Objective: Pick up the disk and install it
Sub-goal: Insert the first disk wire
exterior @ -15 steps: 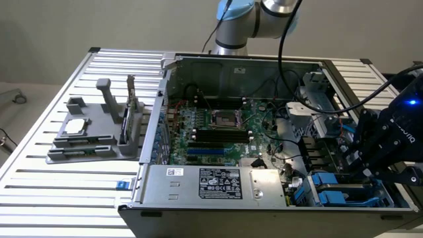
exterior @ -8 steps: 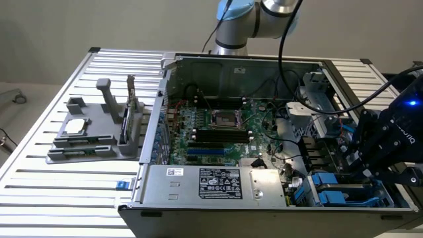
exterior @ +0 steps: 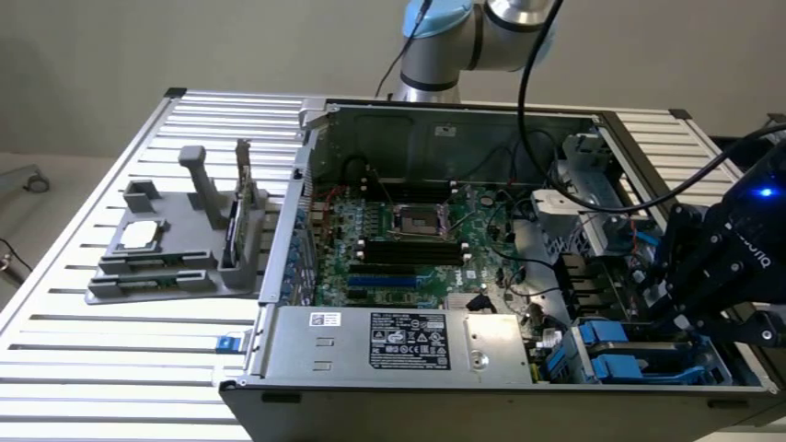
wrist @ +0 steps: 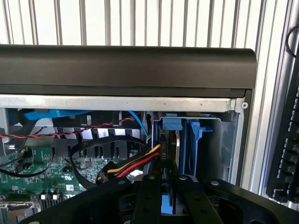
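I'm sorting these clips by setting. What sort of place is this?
Probably a robotics lab bench for computer assembly: an open PC case with its motherboard exposed lies on a slatted metal table, beside a grey fixture holding parts.

The ribbed metal desk (exterior: 74,368) is pale silver with dark slot lines. On it the open computer case (exterior: 406,368) is grey steel with a black front panel (wrist: 126,70), and its flat green motherboard (exterior: 406,249) carries black slots and one blue slot. The power supply box (exterior: 406,341) bears a black label with white print. Blue plastic drive carriers (exterior: 614,350) sit at the exterior view's right near corner. The black claw (wrist: 162,186) shows beside red, yellow and black wires (wrist: 135,165). The grey plastic parts holder (exterior: 172,249) stands at the exterior view's left.
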